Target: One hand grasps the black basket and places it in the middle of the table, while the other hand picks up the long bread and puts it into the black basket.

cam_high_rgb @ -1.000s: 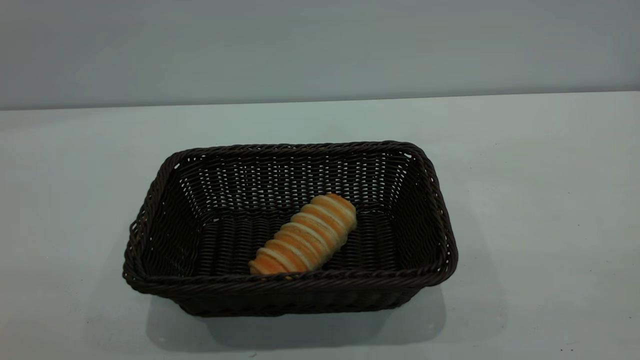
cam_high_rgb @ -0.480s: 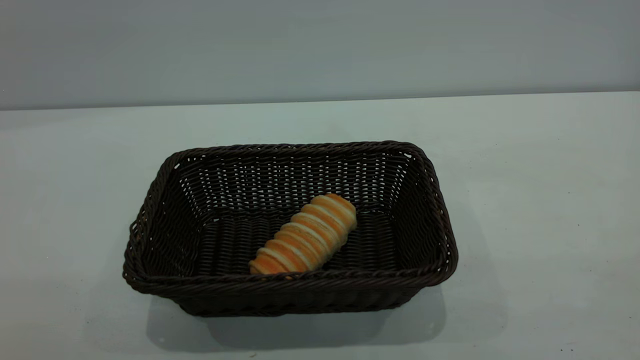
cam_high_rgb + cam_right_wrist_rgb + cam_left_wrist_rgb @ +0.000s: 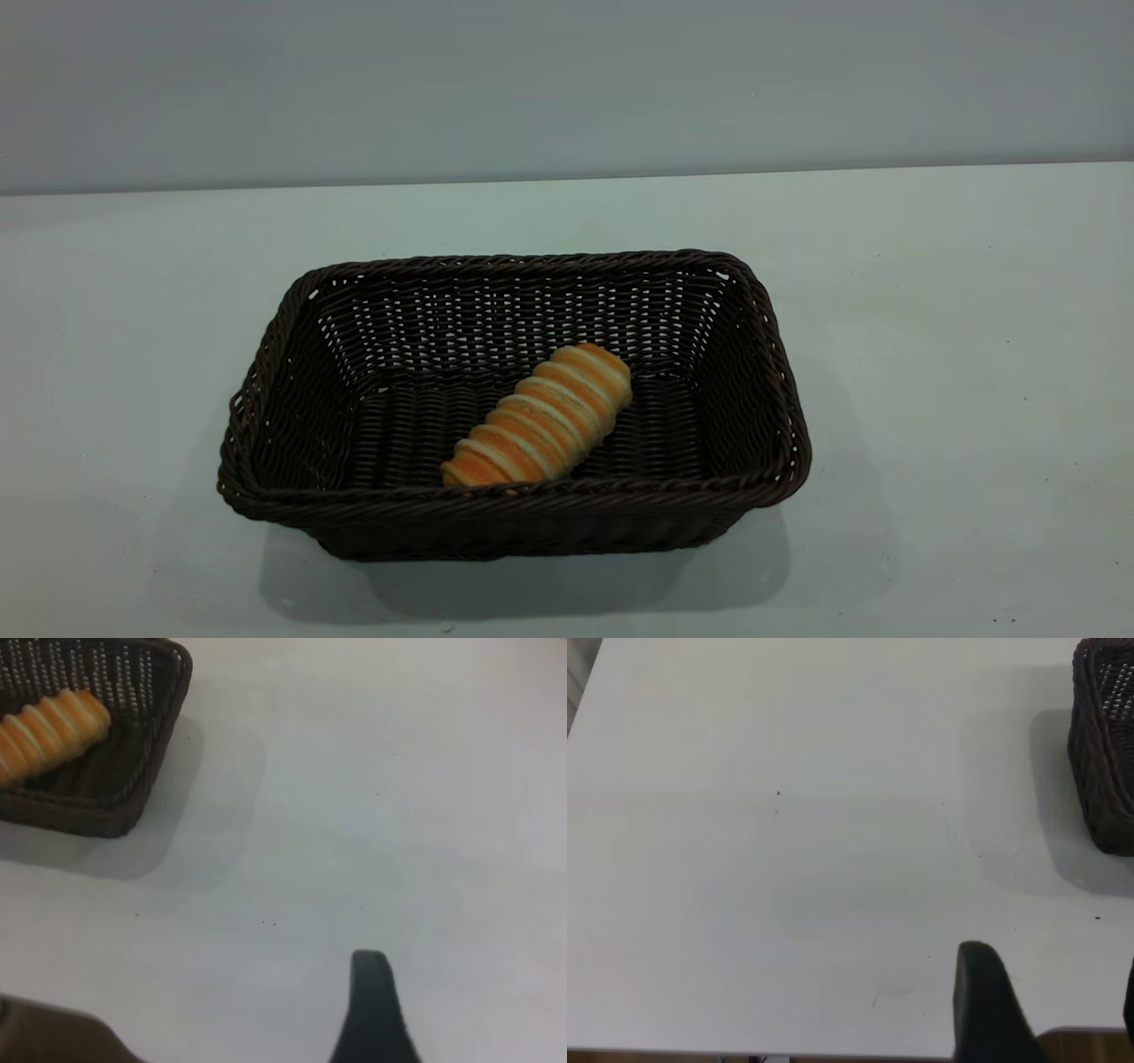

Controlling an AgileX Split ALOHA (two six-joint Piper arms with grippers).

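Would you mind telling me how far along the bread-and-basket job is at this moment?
It looks finished: the black basket sits mid-table, and the long bread lies inside it. Nothing is in hand; neither arm appears in the exterior view. Nothing visible remains to do.

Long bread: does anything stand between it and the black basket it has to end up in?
Nothing does. The long bread already lies diagonally on the floor of the black basket, which sits on the table. Both grippers are drawn back from the basket, over bare tabletop.

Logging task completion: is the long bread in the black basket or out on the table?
In. The long bread lies diagonally on the woven floor of the black basket, enclosed by its rim.
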